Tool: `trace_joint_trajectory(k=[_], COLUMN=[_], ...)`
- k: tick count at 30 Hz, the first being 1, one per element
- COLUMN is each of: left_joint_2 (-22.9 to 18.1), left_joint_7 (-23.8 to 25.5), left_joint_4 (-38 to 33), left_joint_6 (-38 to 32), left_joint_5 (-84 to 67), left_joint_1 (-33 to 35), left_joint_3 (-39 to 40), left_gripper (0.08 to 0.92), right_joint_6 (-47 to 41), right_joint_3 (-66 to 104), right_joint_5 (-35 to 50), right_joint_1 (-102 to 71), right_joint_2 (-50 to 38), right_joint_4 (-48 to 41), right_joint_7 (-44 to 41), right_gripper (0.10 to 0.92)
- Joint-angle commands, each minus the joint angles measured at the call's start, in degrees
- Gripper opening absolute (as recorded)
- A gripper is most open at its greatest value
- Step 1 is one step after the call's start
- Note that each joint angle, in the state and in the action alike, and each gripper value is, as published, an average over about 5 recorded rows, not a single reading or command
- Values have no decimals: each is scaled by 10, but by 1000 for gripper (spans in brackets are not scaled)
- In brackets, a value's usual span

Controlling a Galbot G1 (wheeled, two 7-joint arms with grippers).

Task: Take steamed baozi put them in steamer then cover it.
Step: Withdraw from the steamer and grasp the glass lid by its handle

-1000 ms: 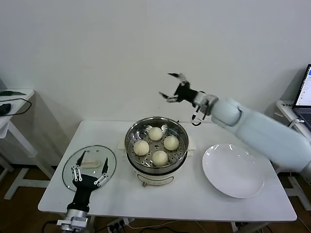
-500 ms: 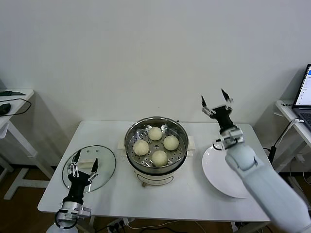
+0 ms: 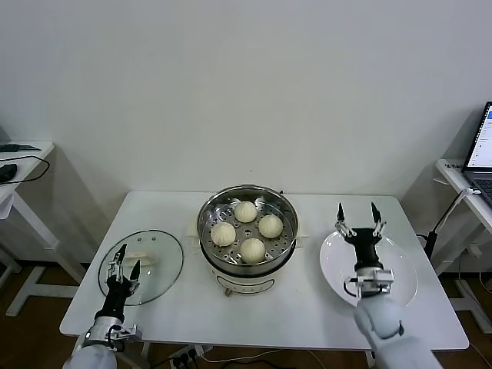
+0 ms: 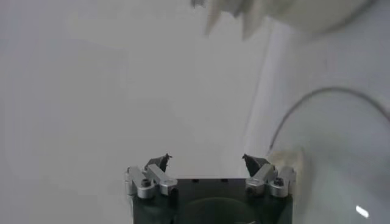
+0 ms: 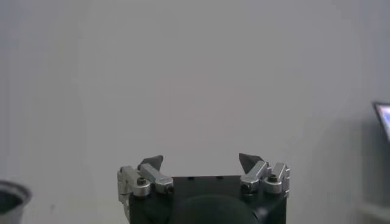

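Observation:
The steamer (image 3: pixel 247 231) stands in the middle of the white table with several steamed baozi (image 3: pixel 245 211) on its perforated tray. It is uncovered. The cover (image 3: pixel 157 265), a glass lid with a cream handle (image 3: pixel 142 259), lies flat on the table to its left. My left gripper (image 3: pixel 125 261) is open and empty over the lid's near edge, pointing away from me. The left wrist view shows its spread fingers (image 4: pixel 205 161) beside the lid (image 4: pixel 341 152). My right gripper (image 3: pixel 357 209) stands open and empty above the plate, fingers up; its wrist view (image 5: pixel 201 161) faces the bare wall.
A flat white plate (image 3: pixel 400 284) lies right of the steamer, under my right arm. A laptop (image 3: pixel 480 146) sits on a stand at the far right, and a side table (image 3: pixel 19 165) with cables at the far left. A wall stands close behind the table.
My right arm has swung away from above the steamer, rightwards and down, to stand over the plate. My left gripper has come down lower over the lid. Both stayed open.

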Motion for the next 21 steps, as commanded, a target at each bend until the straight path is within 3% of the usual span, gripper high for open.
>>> trace_joint_trajectory(k=[1, 21], left_joint_2=[2, 2], left_joint_7=[-10, -10], left_joint_4=[62, 110], left_joint_6=[9, 11], left_joint_5=[81, 106], left_joint_1=[-31, -86], left_joint_3=[1, 18], left_gripper=[823, 823], right_joint_6=[19, 19], right_joint_3=[57, 61], right_joint_5=[-33, -41], right_joint_1=[-97, -95], right_joint_2=[81, 84], right_joint_4=[19, 23], right_joint_7=[-2, -4], right_gripper=[823, 823])
